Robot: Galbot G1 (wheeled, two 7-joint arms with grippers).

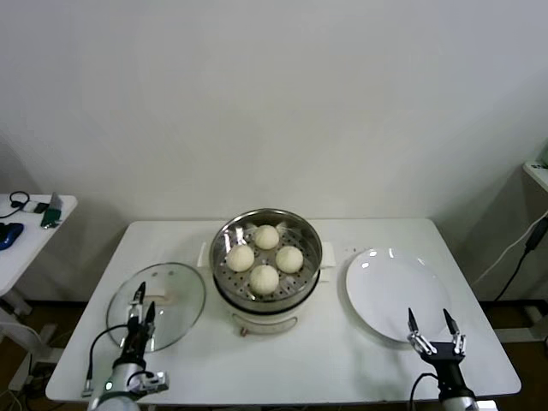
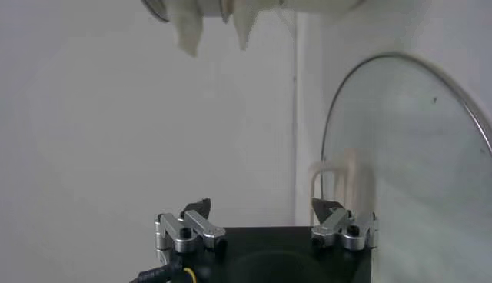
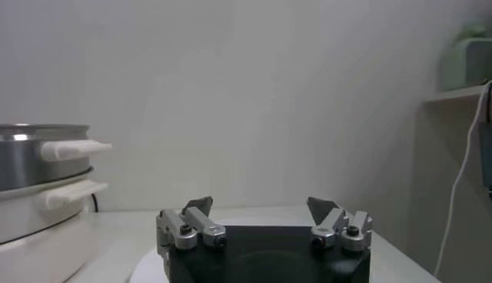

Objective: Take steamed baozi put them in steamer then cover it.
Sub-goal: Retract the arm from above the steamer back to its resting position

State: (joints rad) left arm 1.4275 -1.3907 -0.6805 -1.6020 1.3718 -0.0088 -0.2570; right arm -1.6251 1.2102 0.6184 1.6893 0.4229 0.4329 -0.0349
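Several cream-white baozi (image 1: 265,278) sit on the perforated tray inside the shiny steel steamer (image 1: 308,234) at the table's middle. The glass cover (image 1: 175,291) with its cream handle (image 1: 163,300) lies flat on the table left of the steamer; it also shows in the left wrist view (image 2: 415,161). My left gripper (image 1: 142,301) is open and empty over the cover's near edge, its own view showing the jaws (image 2: 264,208) spread beside the handle (image 2: 342,173). My right gripper (image 1: 431,321) is open and empty over the near edge of the white plate (image 1: 390,287).
The white table's front edge (image 1: 282,394) is just below both grippers. A side table (image 1: 34,227) with small items stands at the far left. The steamer's side with its handles shows in the right wrist view (image 3: 46,192).
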